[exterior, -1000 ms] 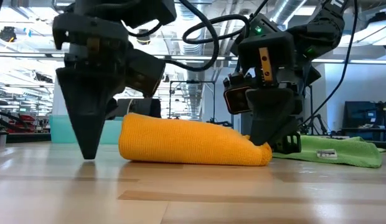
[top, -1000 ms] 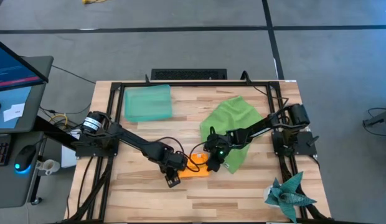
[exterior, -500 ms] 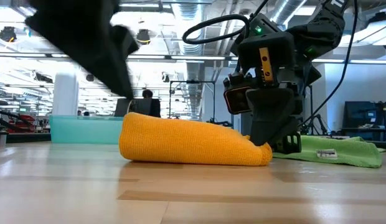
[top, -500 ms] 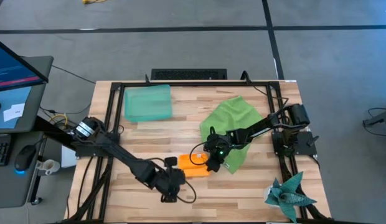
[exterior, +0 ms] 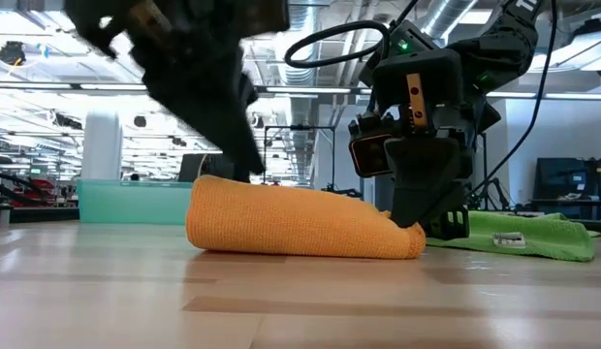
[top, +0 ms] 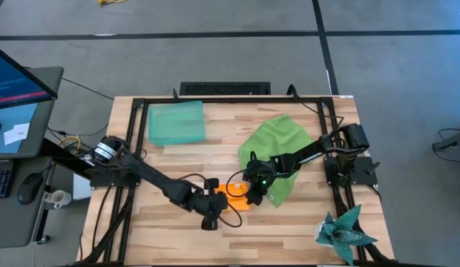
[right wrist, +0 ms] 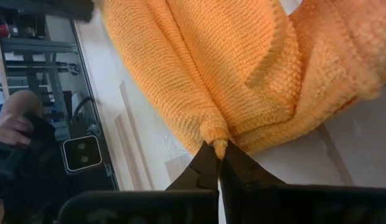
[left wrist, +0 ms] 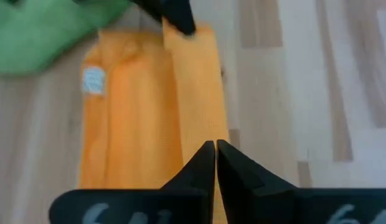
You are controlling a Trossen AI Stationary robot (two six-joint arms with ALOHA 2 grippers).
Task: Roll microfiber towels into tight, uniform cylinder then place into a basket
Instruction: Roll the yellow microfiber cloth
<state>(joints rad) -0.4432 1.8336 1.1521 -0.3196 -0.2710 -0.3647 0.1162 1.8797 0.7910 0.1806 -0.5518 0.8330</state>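
Left hand (left wrist: 215, 149): we are seeing its fingers pressed together now, where a second ago they were spread beside the orange towel's far end; it has swung away and come back, and is now hovering over the orange towel (top: 231, 199), tips just above the cloth and pinching nothing.
Right hand (right wrist: 218, 151): we are holding it where it was, fingers pinching a small fold at the towel's other end, low on the bench (top: 289, 222).
Orange towel: it is lying near the bench's middle as a loose, flattened roll, not shifted over the last second, its seams still visible from the wrist views.
Green towel (top: 278, 144): it is lying spread and unrolled just behind the right hand, touching the orange one's end.
Basket (top: 175, 122): it is sitting at the back left of the bench, well apart from both towels, with nothing in it.
Meaning for the task: we are judging that the shut left hand is readying to press or tuck the roll tighter; rolling is unfinished and neither towel is in the basket yet.
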